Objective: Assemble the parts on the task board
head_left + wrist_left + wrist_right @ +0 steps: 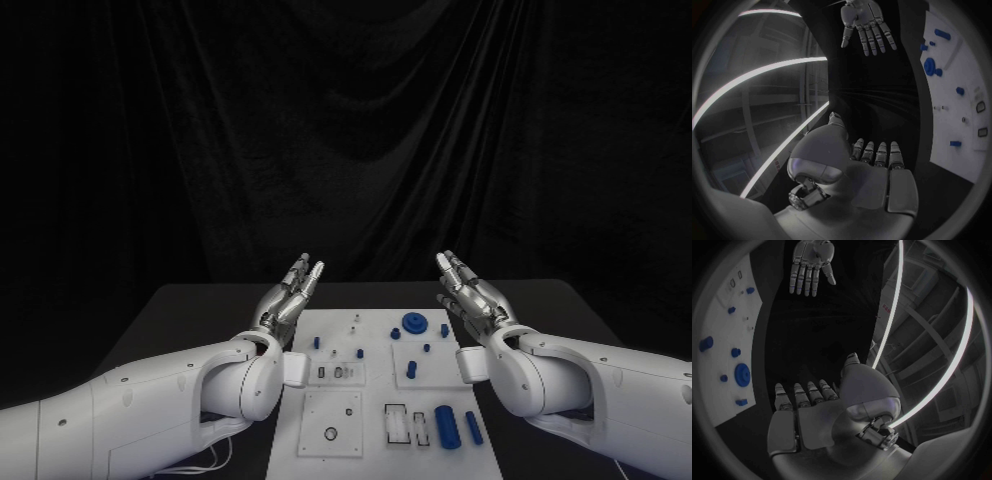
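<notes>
Blue cylindrical parts (446, 424) lie on white rectangular task board (361, 455)
Left silver hand (290, 290) and right silver hand (470, 287) flank it, fingers extended, holding nothing

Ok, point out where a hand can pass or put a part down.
Bare black table lies outside the left hand, and likewise outside the right hand. On the task board, the far left corner is nearly bare. It is crowded around the blue gear and the near blue cylinders.
</notes>
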You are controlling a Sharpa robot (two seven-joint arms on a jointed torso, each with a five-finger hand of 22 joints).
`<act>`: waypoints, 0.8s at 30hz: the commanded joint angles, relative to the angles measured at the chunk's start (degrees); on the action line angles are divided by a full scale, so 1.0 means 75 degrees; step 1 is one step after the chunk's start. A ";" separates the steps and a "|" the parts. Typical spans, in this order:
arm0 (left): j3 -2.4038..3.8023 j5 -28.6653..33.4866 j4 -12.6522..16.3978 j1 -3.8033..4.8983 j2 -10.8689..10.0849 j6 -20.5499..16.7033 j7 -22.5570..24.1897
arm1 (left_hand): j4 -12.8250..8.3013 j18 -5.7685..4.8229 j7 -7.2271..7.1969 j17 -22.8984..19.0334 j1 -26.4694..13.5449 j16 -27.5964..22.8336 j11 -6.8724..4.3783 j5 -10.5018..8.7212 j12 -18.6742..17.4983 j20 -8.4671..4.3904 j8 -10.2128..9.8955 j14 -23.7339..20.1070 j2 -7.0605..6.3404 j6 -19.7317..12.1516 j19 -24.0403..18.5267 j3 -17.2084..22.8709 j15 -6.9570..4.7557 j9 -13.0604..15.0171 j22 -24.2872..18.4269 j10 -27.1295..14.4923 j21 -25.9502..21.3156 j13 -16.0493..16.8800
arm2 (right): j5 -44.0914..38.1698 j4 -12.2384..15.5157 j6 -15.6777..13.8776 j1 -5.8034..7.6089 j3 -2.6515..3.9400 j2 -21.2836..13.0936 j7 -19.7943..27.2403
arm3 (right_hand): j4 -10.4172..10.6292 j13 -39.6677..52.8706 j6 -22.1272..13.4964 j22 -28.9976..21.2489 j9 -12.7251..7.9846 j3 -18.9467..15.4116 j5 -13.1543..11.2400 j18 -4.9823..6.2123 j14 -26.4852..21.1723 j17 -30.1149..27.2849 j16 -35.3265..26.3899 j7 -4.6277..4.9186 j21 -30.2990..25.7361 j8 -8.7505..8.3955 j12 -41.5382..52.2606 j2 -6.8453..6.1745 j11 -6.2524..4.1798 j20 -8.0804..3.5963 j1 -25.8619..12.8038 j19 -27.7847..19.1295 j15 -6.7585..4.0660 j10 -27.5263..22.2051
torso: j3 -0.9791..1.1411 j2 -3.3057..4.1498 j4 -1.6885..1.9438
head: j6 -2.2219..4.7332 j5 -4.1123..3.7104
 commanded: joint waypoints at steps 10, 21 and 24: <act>-0.0627 0.1521 -0.0321 0.0404 0.0192 0.3936 0.0838 | 0.0079 0.0111 -0.0343 -0.0009 0.0659 -0.0027 0.0507 0.0412 -0.0026 0.0767 0.0055 0.0010 0.0077 0.0277 0.0008 -0.0027 0.0354 0.0037 -0.0012 0.0002 -0.0027 -0.0012 | 0.1237 -0.0063 0.2560 0.0457 -0.0541 -0.0121 -0.0317 | 0.0068 -0.0011 0.0415 0.0222 0.0130 0.0034 0.0295 0.0395 -0.0003 -0.0012 -0.0032 0.0587 0.0346 0.0552 -0.0037 -0.0249 0.0260 0.0137 0.0640 0.0667 0.0371 -0.0015 | 0.0002 0.0002 0.0002 | -0.0001 0.0001; -0.0818 -0.1199 -0.0869 0.0467 -0.0177 0.4722 0.2198 | 0.0057 0.0114 -0.0747 -0.0009 0.0984 -0.0027 0.0571 0.0894 -0.0018 0.0927 0.0068 0.0010 0.0094 0.0324 0.0008 0.0096 0.0518 0.0047 -0.0012 0.0023 -0.0027 -0.0004 | 0.0896 -0.0046 0.2776 0.0542 -0.0545 -0.0497 0.0376 | 0.0076 0.0295 0.1633 0.0560 0.0361 0.0183 0.0542 0.0527 0.1407 0.0440 0.1149 0.1121 0.1376 0.2081 0.1246 -0.0411 0.0981 0.0109 0.0804 0.3194 0.0620 0.0519 | -0.0023 0.0238 0.0033 | -0.0463 -0.0161; -0.0818 -0.1229 -0.0843 0.0467 -0.0256 0.4645 0.2369 | 0.0017 0.0117 -0.0548 -0.0009 0.1122 -0.0027 0.0653 0.1060 0.0029 0.1022 0.0095 0.0010 0.0102 0.0502 0.0035 0.0160 0.0613 0.0071 0.0009 0.0153 0.0000 0.0044 | 0.0892 0.0042 0.2669 0.0582 -0.0546 -0.0667 0.0520 | 0.0076 0.0419 0.2325 0.0650 0.0437 0.0208 0.0884 0.0746 0.2846 0.0732 0.2194 0.1241 0.1762 0.2730 0.2161 -0.0381 0.1155 0.0099 0.1236 0.4347 0.0593 0.0836 | -0.0017 0.0280 0.0045 | -0.0523 -0.0097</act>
